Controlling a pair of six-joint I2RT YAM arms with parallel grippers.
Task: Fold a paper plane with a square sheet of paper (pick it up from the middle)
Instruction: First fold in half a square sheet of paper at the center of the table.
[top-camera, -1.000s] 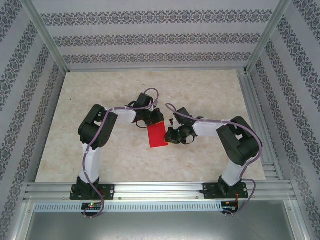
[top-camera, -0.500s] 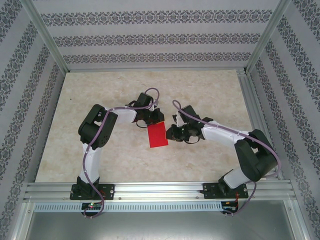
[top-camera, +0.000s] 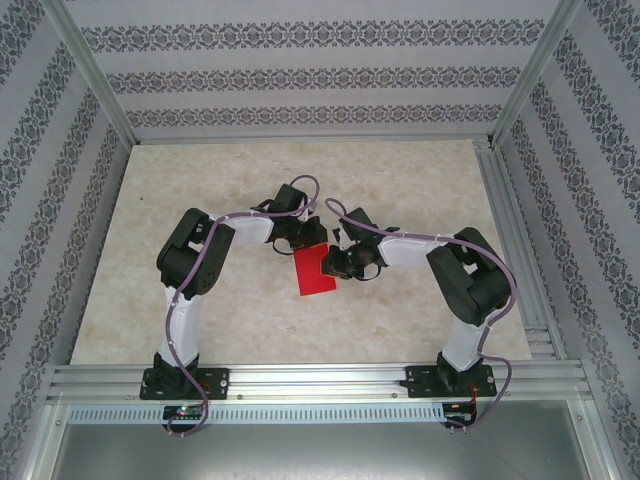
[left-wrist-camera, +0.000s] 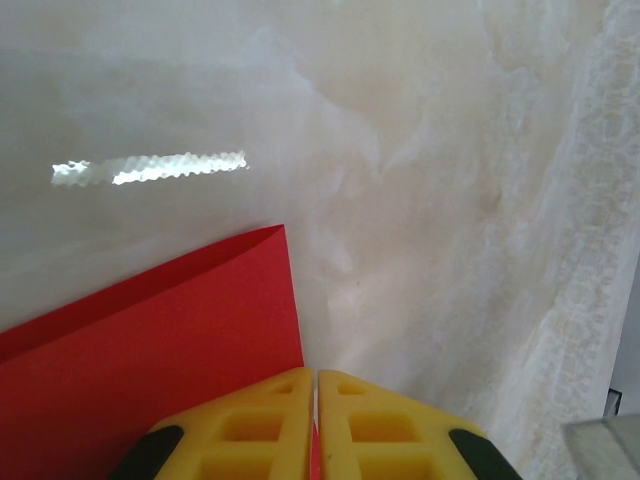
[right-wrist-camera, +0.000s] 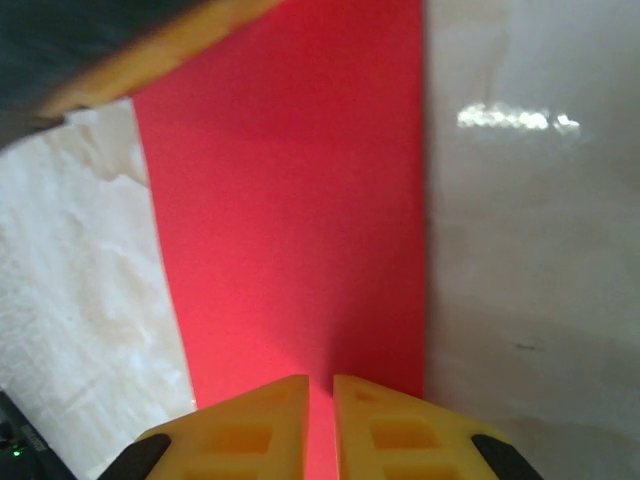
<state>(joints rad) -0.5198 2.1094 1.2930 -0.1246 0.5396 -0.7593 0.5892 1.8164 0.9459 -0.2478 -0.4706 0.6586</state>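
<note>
The square sheet of paper lies on the table as a red rectangle, doubled over, with a fold layer showing along its far edge in the left wrist view. My left gripper sits at its top edge. Its yellow fingers are nearly shut, with a sliver of the red paper showing between them. My right gripper is over the sheet's right edge. Its fingers are nearly together, their tips down on the red paper, which shows through the narrow slit.
The marble-look table is bare around the sheet. Aluminium rails run along the near edge and posts stand at the corners. Patterned walls close in three sides. The left gripper's finger crosses the top left of the right wrist view.
My right arm stretched out to the right, then drew back, and its gripper slid left onto the sheet's right edge. The left gripper and the paper stayed put.
</note>
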